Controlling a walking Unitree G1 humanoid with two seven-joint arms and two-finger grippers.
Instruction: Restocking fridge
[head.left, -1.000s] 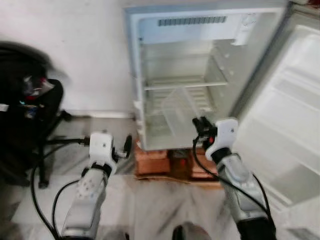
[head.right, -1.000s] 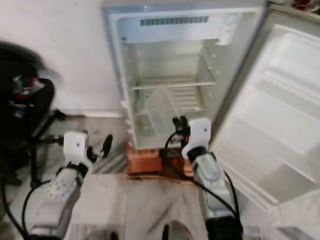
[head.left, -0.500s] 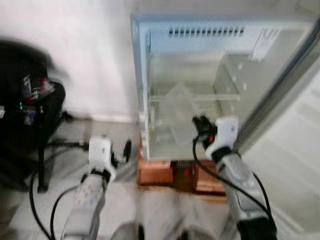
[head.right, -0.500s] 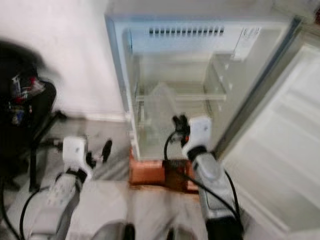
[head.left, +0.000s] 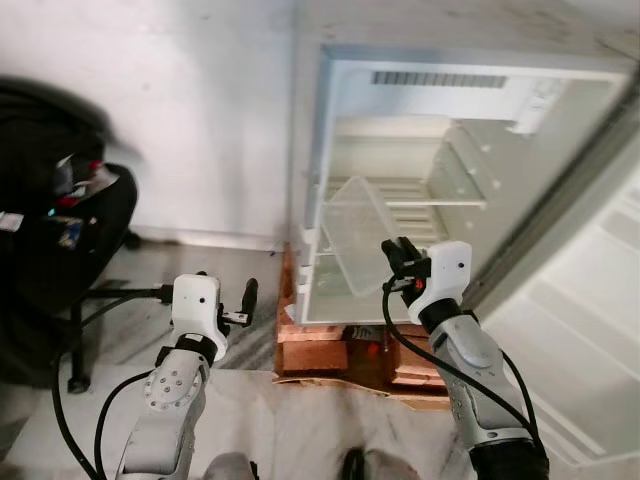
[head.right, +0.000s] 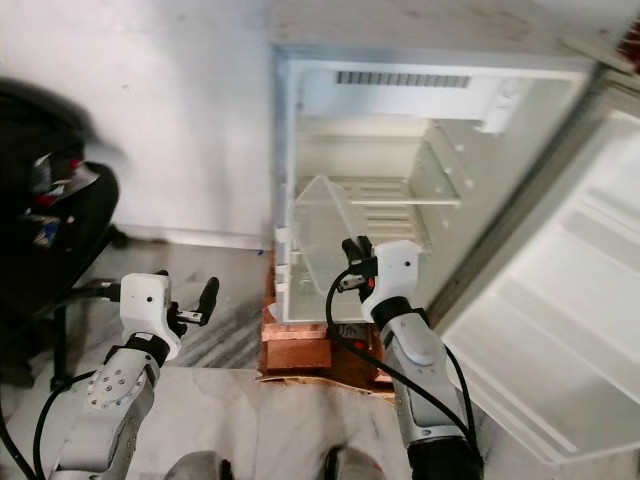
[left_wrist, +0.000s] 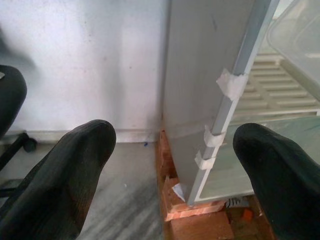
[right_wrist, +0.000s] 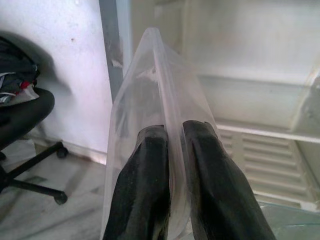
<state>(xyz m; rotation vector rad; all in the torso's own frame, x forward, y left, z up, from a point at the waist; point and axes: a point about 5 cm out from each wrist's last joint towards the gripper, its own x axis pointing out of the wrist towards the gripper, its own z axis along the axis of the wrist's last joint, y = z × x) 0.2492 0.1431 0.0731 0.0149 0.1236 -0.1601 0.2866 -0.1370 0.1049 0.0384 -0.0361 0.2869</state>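
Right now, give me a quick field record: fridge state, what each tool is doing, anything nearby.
fridge: door open, shelves bare, standing on bricks
right tool: shut on the rim of a clear plastic bin, held at the fridge opening
left tool: open, holding nothing, facing the fridge's left edge
nearby: black office chair on the robot's left

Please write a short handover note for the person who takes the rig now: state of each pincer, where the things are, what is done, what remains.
Right pincer: shut on the rim of the clear bin, held tilted in front of the open fridge.
Left pincer: open, holding nothing, low beside the fridge's left edge.
Done: door open, bin gripped and brought to the fridge.
Left: seat the bin inside under the shelf, release, then restock. The fridge looks bare inside.
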